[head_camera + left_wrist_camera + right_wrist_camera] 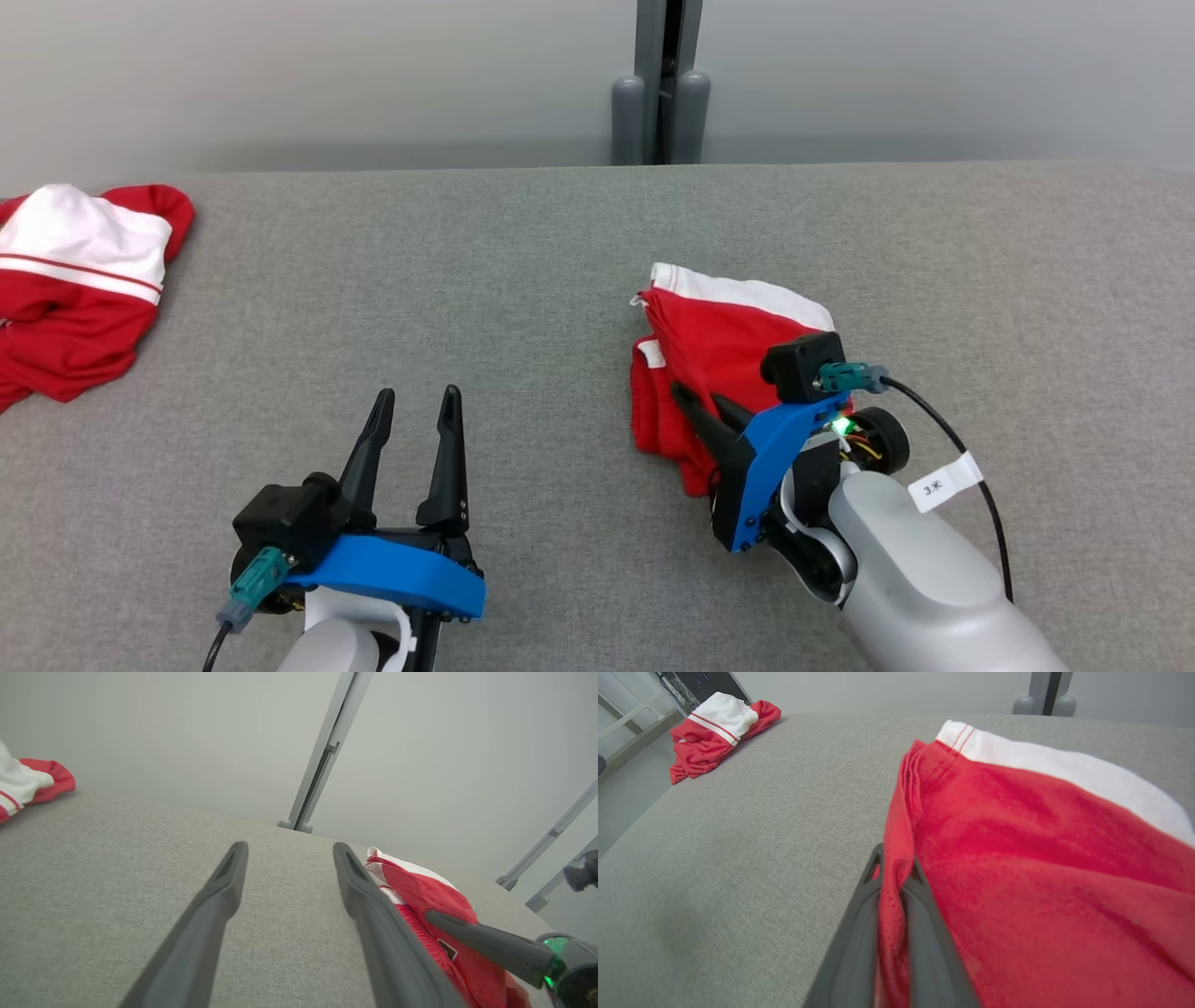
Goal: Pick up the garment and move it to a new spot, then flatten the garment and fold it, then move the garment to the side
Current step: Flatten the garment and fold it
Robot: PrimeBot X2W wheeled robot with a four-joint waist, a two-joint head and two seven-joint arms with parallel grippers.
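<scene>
**A:** Edges, room to move?

**B:** The grey fabric-covered table [467,280] has its far edge right at the foot of the grey upright post [659,93]. There's bare top btw the post and the left gripper [417,392], and more to the post's right. The near and side edges fall outside the head view.

**A:** Where's the task thing?

**B:** The folded red garment with a white band [719,345] lies on the table, near side of the post, a bit to its right and well apart from the far edge.

**A:** Grippers?

**B:** The right gripper [698,397] is pinched nearly closed on a fold at the garment's left edge. Its wrist view shows red cloth squeezed btw both fingers. The left gripper is spread wide w/ nothing in it, near side of the post and to its left, apart from the garment.

**A:** Anything hidden?

**B:** The pale right forearm [915,569] covers the garment's near-right corner, so I can't tell the outline there. A crumpled red-and-white second garment [75,280] sits far left of the post, cut off at the picture's side. Can't tell if the pinched fold is off the table.

**A:** Which way does it point?

**B:** The white band faces the post, slanting far-left to near-right. The red part runs from it toward the robot. Long axis is approx far-to-near, but I'm not sure w/ that corner covered.
</scene>
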